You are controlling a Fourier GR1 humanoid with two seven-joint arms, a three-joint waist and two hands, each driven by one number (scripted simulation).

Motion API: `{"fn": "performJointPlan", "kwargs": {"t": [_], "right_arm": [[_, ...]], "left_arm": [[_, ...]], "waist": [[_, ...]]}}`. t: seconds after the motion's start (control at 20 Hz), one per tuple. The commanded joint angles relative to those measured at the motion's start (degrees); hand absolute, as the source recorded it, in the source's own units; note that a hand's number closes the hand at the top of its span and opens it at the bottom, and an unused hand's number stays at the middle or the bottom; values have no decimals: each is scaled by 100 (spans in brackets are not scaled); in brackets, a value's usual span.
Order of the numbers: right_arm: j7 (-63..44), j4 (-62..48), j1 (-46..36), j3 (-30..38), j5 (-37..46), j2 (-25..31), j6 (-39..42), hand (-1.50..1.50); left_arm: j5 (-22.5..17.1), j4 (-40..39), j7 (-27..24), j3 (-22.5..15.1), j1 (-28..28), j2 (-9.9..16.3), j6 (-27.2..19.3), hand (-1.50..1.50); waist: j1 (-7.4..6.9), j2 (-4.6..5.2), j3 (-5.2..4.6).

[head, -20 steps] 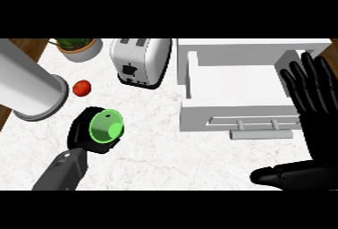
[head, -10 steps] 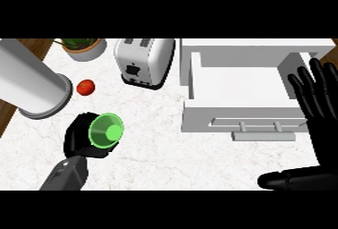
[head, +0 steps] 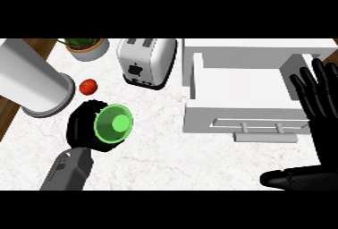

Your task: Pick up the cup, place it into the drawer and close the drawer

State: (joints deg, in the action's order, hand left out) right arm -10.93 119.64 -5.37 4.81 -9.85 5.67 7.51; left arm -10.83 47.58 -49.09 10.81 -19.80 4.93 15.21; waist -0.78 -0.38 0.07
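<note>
Compared with one second ago, the green cup has been shifted slightly toward the right and tilted, so that its open mouth is now turned more to the viewer. It is held by the left hand, whose black fingers are curled around the cup from behind and from the left side. Whether the cup is lifted from the white marble counter or still rests on it cannot be told. The cup is seen well apart from the open white drawer, which lies at the right with its handle at the front edge.

The right hand is shown at the right edge, over the drawer's right corner, with its fingers straight and spread, holding nothing.

Behind the cup, a small red tomato is placed, just beside a large grey cylinder. A toaster and a potted plant are seen at the far side.
</note>
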Motion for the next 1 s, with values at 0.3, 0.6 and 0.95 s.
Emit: {"fn": "performJointPlan", "kwargs": {"t": [0.3,0.6,0.95], "right_arm": [[0,-56,-11,97,-25,68,47,-150],[64,-41,-4,-146,191,-84,-39,-150],[-267,755,439,14,-102,84,83,-150]], "left_arm": [[-541,3023,2340,-818,304,-480,-585,150],[-442,3638,3140,-927,-403,-428,-1218,150],[-145,3166,3831,-1202,-1758,-491,-2237,150]], "waist": [[38,16,-4],[76,30,-7],[154,25,-6]]}}
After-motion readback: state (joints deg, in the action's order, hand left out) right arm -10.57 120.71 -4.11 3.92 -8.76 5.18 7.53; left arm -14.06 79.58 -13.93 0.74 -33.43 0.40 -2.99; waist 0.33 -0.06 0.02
